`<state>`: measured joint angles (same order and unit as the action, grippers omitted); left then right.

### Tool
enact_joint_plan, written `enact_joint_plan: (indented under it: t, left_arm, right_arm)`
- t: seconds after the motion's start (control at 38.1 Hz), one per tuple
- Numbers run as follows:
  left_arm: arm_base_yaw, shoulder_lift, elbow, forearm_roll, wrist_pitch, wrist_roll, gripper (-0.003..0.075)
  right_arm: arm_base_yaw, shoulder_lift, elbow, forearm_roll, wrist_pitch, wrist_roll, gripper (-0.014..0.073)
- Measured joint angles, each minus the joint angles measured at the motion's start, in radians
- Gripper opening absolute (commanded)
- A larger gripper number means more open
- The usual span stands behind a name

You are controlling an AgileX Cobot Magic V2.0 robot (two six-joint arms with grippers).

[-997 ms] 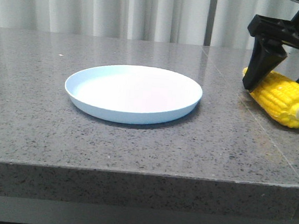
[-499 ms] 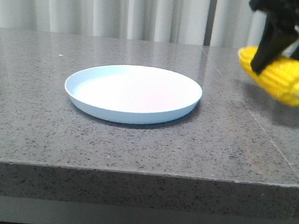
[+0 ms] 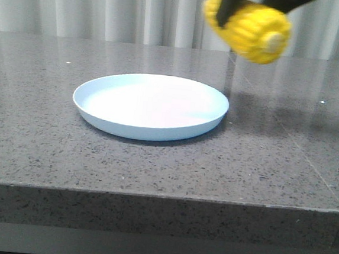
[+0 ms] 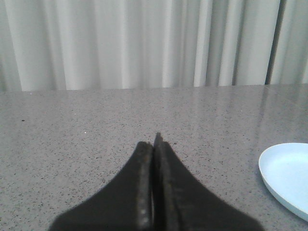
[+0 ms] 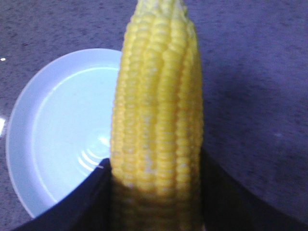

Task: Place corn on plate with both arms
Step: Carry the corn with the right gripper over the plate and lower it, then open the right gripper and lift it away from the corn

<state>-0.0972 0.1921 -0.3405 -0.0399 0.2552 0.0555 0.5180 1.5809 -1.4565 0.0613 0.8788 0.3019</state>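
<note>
While clamped in the right pincer [image 5: 156,192] (mostly cut off at the frame top), corn [image 3: 247,28] aloft beside plate [image 3: 150,106] rim, left pincer [image 4: 154,144] pressed together, grey counter [image 3: 154,167].

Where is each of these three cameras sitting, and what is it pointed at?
Front view: faces forward over the table at the plate, the lifted corn and dark bits of the right gripper.
Left wrist view: on the left arm, facing curtains; its closed jaws show.
Right wrist view: on the right arm, looking down at the gripped corn.
All share the plate.
</note>
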Motion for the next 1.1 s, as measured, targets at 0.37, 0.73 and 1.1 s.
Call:
enact_joint_plan:
  t: [0.37, 0.73, 1.1]
  left_arm:
    - [0.0, 0.0, 0.0, 0.0, 0.0, 0.0, -0.002]
    - [0.0, 0.0, 0.0, 0.0, 0.0, 0.0, -0.002]
    - [0.0, 0.0, 0.0, 0.0, 0.0, 0.0, -0.002]
  right_arm:
    - [0.124, 0.212, -0.102, -0.005, -0.008, 0.079, 0.0133]
    - [0.124, 0.244, -0.105, -0.009, -0.006, 0.084, 0.044]
    - [0.124, 0.244, -0.148, -0.009, 0.011, 0.084, 0.0573]
